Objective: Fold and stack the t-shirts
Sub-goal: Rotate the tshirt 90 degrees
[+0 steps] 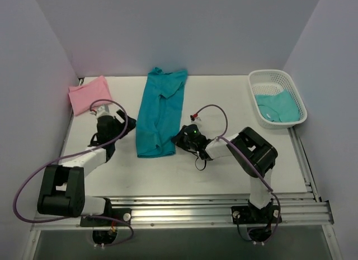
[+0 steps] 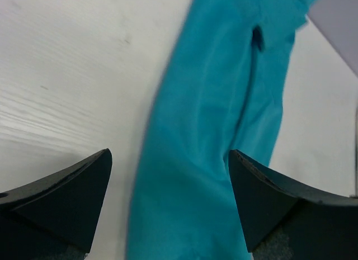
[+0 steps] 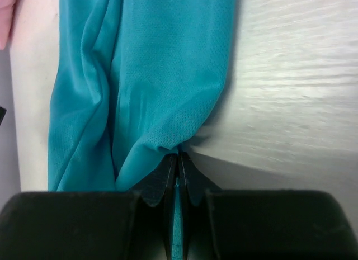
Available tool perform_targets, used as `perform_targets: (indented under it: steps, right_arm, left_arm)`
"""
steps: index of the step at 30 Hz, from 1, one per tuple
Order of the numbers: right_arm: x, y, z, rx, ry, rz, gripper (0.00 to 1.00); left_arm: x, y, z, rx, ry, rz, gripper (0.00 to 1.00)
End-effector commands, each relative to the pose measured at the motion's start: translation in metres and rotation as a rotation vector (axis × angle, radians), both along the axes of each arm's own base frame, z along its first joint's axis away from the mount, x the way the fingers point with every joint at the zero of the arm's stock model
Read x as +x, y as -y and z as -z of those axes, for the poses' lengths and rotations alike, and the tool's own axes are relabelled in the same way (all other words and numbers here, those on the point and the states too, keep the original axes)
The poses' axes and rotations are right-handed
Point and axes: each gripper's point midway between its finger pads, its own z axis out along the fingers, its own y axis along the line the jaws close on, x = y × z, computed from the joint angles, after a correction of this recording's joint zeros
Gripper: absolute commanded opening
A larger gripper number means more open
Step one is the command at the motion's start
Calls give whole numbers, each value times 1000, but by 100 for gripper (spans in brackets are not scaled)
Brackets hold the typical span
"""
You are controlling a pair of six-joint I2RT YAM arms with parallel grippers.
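I see one teal t-shirt [image 1: 161,112] lying flat on the table [image 1: 224,170]. It is folded into a long strip. The strip runs from the far edge of the table toward the near edge, about in the middle.

My right gripper [image 3: 178,159] is low on the table at the near right corner of that strip. Its two fingers [image 3: 190,179] are pressed together, with a thin bit of the teal cloth pinched between them. The cloth bunches up a little right at the tips.

My left gripper [image 2: 170,156] is on the other side of the strip, by its left edge. Its fingers [image 2: 78,187] stand wide apart and hold nothing. Between them I see the left edge of the teal t-shirt and some bare table. The tips don't touch the cloth but hang well above it.

A folded pink t-shirt [image 1: 88,94] sits in the far left corner of the table. A white mesh basket [image 1: 271,73] sits in the far right corner, with more teal shirts [image 1: 277,106] bunched inside it.
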Motion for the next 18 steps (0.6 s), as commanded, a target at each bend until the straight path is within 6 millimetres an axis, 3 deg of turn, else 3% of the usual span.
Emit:
perform_targets:
  steps: [1, 6, 8, 9, 10, 13, 14, 16, 18]
  right_arm:
    - [-12, 36, 12, -136, -17, 45, 0]
    - [-22, 58, 7, -155, -13, 79, 0]
    - [-30, 62, 7, -163, -22, 76, 14]
    - [-33, 62, 6, -160, -24, 74, 26]
    - [-35, 64, 5, -162, -23, 78, 46]
    - [-50, 68, 0, -179, -22, 76, 63]
    - [-52, 67, -12, -175, 7, 82, 64]
    - [-63, 74, -14, -195, 5, 88, 65]
    - [-74, 74, -25, -197, 27, 83, 65]
  left_arm:
    - [-10, 58, -7, 69, 8, 104, 94]
    - [-36, 87, 22, 86, -62, 159, 94]
    - [-46, 95, 28, 87, -73, 172, 94]
    - [-50, 96, 31, 90, -82, 176, 94]
    - [-56, 95, 35, 94, -90, 178, 94]
    - [-76, 92, 39, 106, -106, 185, 94]
    - [-83, 90, 42, 109, -119, 189, 94]
    - [-96, 91, 35, 90, -97, 185, 94]
    - [-119, 88, 49, 100, -143, 192, 94]
